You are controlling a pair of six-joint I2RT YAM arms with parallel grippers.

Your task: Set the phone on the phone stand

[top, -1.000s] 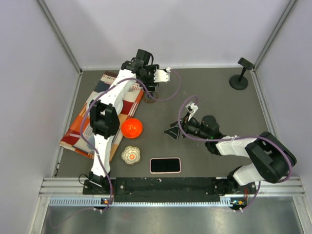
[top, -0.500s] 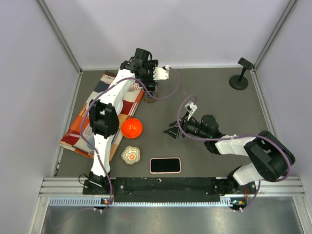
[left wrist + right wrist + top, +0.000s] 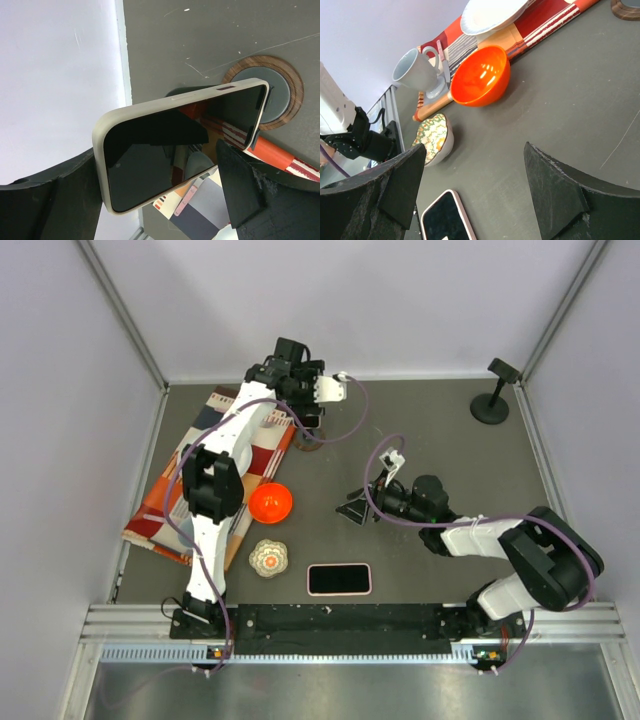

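Left gripper (image 3: pixel 156 150): we see it reached out toward the far edge of the table (image 3: pixel 430 430), left of the middle, with its jaws closed on the phone.
Phone (image 3: pixel 190 130): it has a pale case and a dark screen. It is held tilted above the table between the left fingers (image 3: pixel 55 200), and its far end hangs over a round disc.
Round disc (image 3: pixel 282 92): it is wood-rimmed with a grey centre and lies flat on the table near the cloth's far corner. We cannot tell whether the phone touches it.
Phone stand (image 3: pixel 490 408): it is black and stands upright on a round base in the far right corner, well apart from both arms.
Right gripper (image 3: pixel 475 146): it sits low over the middle of the table, pointing toward the left edge. Its jaws are spread wide with only table between them.
Second phone (image 3: pixel 339 579): it has a pink-edged case and lies flat, screen up, at the near edge between the two arm bases.
Orange bowl (image 3: pixel 270 502): we find it on the table just beside the right side of the cloth.
Patterned bowl (image 3: pixel 268 557): it is small and sits between the orange bowl and the near edge, just left of the second phone.
Striped cloth (image 3: pixel 160 505): it lies along the left edge. In the right wrist view we make out a white mug (image 3: pixel 415 67) and a white dish (image 3: pixel 492 15) on it.
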